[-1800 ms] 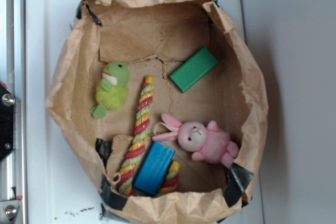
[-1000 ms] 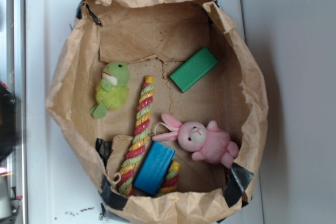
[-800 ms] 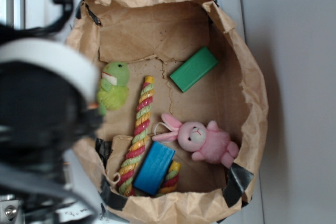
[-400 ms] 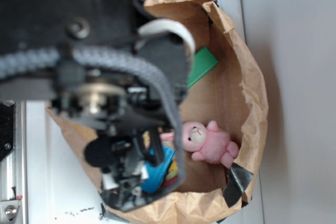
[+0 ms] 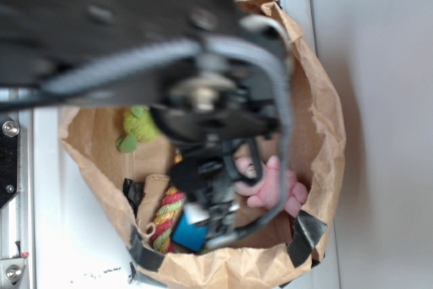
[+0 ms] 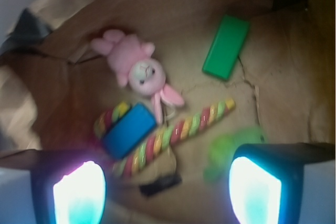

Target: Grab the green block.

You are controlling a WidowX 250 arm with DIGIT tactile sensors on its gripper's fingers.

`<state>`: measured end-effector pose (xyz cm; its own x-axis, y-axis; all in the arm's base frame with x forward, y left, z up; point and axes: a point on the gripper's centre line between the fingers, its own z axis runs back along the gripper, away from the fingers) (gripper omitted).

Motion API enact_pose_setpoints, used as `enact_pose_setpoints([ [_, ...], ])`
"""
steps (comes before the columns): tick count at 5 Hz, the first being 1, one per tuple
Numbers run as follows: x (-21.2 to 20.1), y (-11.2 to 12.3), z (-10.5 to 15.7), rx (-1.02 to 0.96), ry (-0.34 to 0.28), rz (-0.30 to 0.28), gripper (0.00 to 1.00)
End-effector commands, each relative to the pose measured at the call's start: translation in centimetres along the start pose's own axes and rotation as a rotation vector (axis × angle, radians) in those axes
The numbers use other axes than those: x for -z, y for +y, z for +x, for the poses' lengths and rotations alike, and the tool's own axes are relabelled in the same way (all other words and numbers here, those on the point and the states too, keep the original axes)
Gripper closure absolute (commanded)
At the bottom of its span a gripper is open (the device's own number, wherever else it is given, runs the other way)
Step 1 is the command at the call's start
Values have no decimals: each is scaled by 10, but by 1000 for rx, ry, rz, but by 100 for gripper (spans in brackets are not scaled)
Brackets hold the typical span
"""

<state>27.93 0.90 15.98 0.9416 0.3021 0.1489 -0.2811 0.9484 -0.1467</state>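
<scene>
In the wrist view the green block point(image 6: 226, 46) lies flat on the floor of the paper bag point(image 6: 157, 3), far from my gripper point(image 6: 167, 192) and apart from it. The gripper is open: its two glowing fingertips point(image 6: 79, 192) stand wide apart at the bottom edge, with parts of the rope toy and the bird on the bag floor between them. In the exterior view my arm point(image 5: 169, 38) hangs over the bag point(image 5: 325, 133) and hides the green block.
Inside the bag lie a pink plush bunny point(image 6: 139, 69), a blue block point(image 6: 128, 130) resting on a striped rope toy point(image 6: 178, 129), and a yellow-green plush bird point(image 6: 231, 150) close to the right fingertip. The bag's crumpled walls stand all around. White surface point(image 5: 61, 235) surrounds the bag.
My arm has swung in from the left over the bag. It now covers the green block and the bird's head in the exterior view. The toys have not moved.
</scene>
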Motion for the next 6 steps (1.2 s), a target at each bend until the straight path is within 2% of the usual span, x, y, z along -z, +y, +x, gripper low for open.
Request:
enact_pose_setpoints([
  [1,5,4,31,-22,-94,10,0],
  [2,17,2,35,-14,-136,-11,0],
  [3,23,2,34,-2,-143,-32,0],
  [4,22,3,36,28,-171,-21,0],
  [6,22,3,36,28,-171,-21,0],
])
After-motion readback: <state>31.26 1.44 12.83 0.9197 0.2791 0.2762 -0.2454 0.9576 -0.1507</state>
